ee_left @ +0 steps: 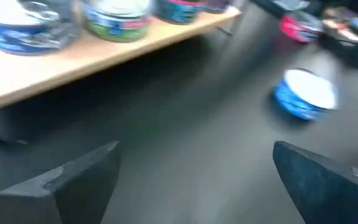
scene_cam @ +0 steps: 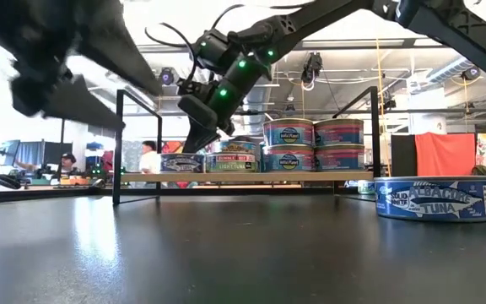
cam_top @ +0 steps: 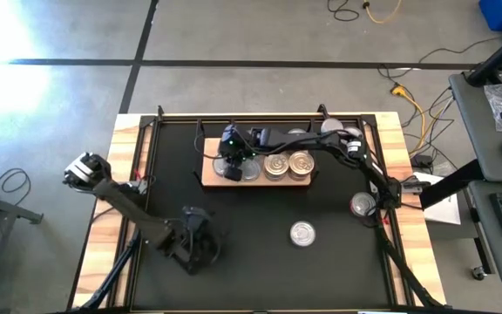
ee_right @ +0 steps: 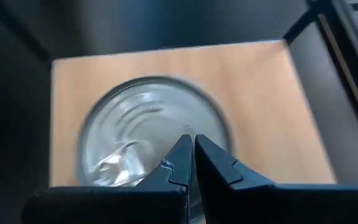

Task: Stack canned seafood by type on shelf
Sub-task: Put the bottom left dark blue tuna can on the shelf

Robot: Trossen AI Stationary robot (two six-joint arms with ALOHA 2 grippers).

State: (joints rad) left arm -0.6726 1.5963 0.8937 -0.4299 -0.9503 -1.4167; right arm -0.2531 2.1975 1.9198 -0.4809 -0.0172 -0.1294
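High view has the big black mat (cam_top: 260, 262) covering most of the wooden table (cam_top: 103, 218), and the shelf (cam_top: 255, 180) sits toward the far side of it with several tins already on the board. Low view shows those tins stacked two high in places, blue-labelled ones (scene_cam: 288, 133) next to reddish ones (scene_cam: 338, 133), so the sorting looks maybe two thirds done, just my guess.

Step in hand, I reckon: the right gripper (ee_right: 191, 158) hangs over the shelf's left end with its fingers pressed together and nothing between them, right above a silver-topped can (ee_right: 138, 134) lying on the wood. Looks like it's just placed or nudged that one.

Left gripper (ee_left: 194, 180) is low over the mat near the front with its fingers wide apart, empty.

Four tins are off the shelf, among them an albacore tuna can (cam_top: 301, 233) out on the mat, and a reddish can (cam_top: 362, 205) near the right arm's base. Next move probably means grabbing the tuna and matching it to the blue stack.

Beyond the table is a workshop room with people (scene_cam: 148, 158) seated far off
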